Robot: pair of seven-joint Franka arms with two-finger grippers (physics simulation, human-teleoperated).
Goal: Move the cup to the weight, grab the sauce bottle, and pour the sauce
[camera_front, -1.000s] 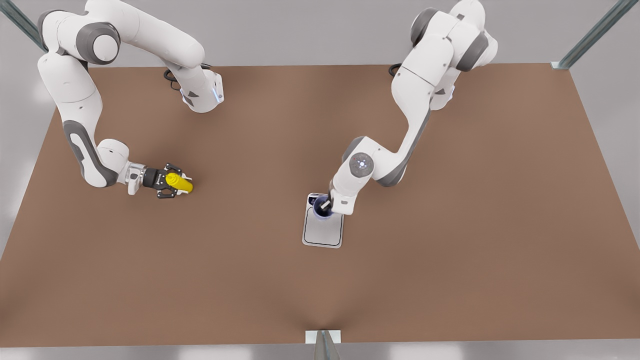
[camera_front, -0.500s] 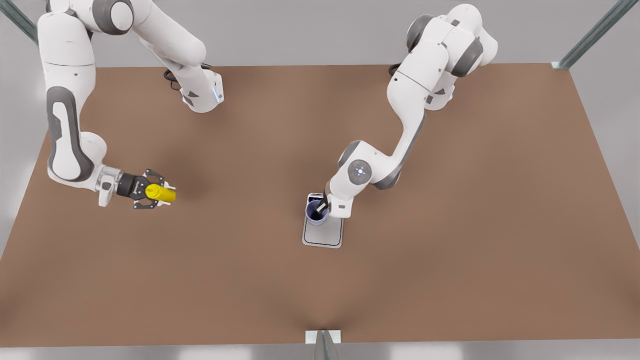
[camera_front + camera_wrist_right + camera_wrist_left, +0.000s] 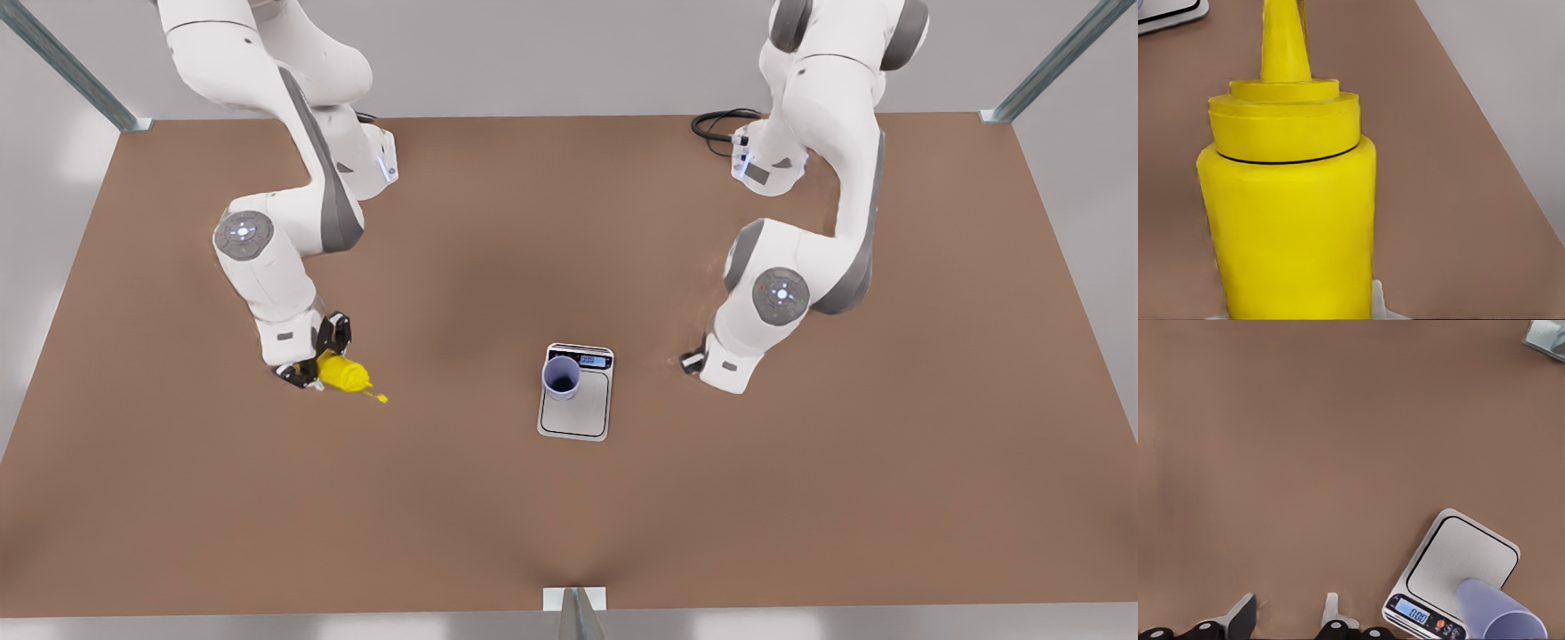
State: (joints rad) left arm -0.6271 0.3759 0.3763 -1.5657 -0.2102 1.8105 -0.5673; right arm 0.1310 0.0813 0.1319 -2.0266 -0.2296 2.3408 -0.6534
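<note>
The lavender-blue cup [image 3: 561, 377] stands upright on the silver weight [image 3: 578, 413], at the end by its blue display. The left wrist view shows the cup [image 3: 1501, 620] and the weight [image 3: 1468, 560] too. My left gripper [image 3: 692, 362] hangs open and empty off the weight, on the front view's right; its fingers [image 3: 1243, 613] hold nothing. My right gripper [image 3: 316, 356] is shut on the yellow sauce bottle [image 3: 342, 373] on the front view's left. The bottle is tilted, nozzle pointing toward the weight. It looms close in the right wrist view [image 3: 1291, 200].
A brown table [image 3: 800, 498] carries everything. Both arm bases stand at the back edge, with black cables [image 3: 718, 124] beside the one on the front view's right. A metal bracket [image 3: 575, 601] sits at the middle of the front edge. Open table lies between bottle and weight.
My left gripper let go of the cup and drew back to the front view's right. My right arm swung round and carried the bottle a little toward the weight, turning it.
</note>
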